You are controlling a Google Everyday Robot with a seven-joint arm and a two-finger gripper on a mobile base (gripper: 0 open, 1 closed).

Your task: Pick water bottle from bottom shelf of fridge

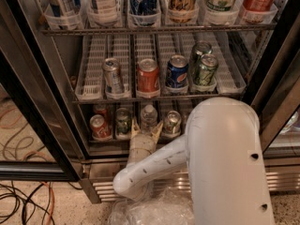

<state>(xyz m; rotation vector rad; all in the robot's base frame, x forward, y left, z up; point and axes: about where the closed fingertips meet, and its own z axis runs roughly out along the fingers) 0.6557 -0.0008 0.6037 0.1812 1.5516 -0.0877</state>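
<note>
White robot gripper point(146, 127) at the white slotted bottom shelf point(112, 141) of the steel fridge point(56, 78).
The small clear plastic water bottle point(149, 115) stands upright on that shelf. The fingers point(135, 126) are spread wide just in front of it, one on each side.

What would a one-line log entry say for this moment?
phase: reach | gripper: open, at bottom shelf front, flanking water bottle | grasp: not yet made

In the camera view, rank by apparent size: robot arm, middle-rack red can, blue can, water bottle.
1. robot arm.
2. red can and blue can, about alike.
3. water bottle, partly hidden; the open gripper flanks it at the bottom shelf.
</note>
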